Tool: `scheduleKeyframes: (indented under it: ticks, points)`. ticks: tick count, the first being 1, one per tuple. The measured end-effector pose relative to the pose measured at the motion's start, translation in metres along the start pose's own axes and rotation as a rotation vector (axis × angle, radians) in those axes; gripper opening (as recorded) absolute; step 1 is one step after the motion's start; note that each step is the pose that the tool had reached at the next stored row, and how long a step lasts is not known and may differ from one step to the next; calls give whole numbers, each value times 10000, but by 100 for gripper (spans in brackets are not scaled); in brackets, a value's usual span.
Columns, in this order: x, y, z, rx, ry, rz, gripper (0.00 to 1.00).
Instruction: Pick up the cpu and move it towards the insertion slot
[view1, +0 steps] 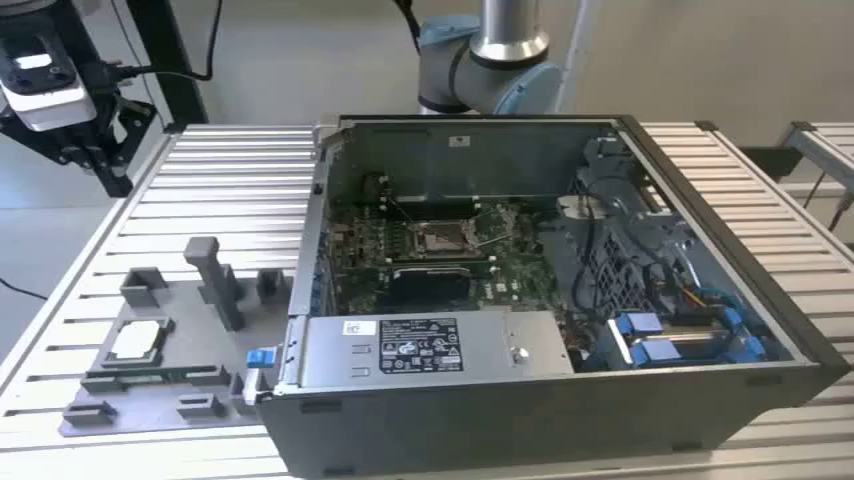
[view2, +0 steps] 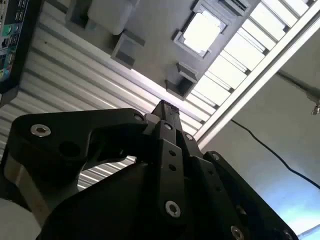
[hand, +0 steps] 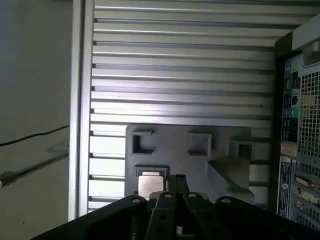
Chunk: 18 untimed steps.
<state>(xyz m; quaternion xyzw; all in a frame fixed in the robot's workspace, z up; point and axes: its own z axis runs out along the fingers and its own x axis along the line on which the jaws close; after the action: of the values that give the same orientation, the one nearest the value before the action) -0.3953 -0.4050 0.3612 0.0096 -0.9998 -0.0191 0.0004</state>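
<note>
Exterior view: open case (view1: 534, 420) on slatted table (view1: 214, 190). Slot (view1: 441, 237): on board inside case, silver frame, dull centre. Tray (view1: 174, 300): grey, just beside case on exterior view's left. Cpu (view1: 138, 340): flat in tray recess, outside case, well apart from slot. Gripper (hand: 176, 180): raised off table, well apart from case on exterior view's left, cpu nearest; fingers (hand: 171, 184) pressed together.

cpu (view1: 138, 340): silver, flat in grey recess (view1: 107, 357) | insertion slot (view1: 441, 237): silver-framed, probably open
</note>
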Motion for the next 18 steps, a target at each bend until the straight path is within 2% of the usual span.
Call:
scheduleKeyframes:
  ticks: [12, 16, 18]
  points:
    - [11, 0, -1, 1, 2, 1, 0]
    - [180, 1, 3, -3, -1, 0, 0]
    - [271, -24, 11, -3, -1, 1, 0]
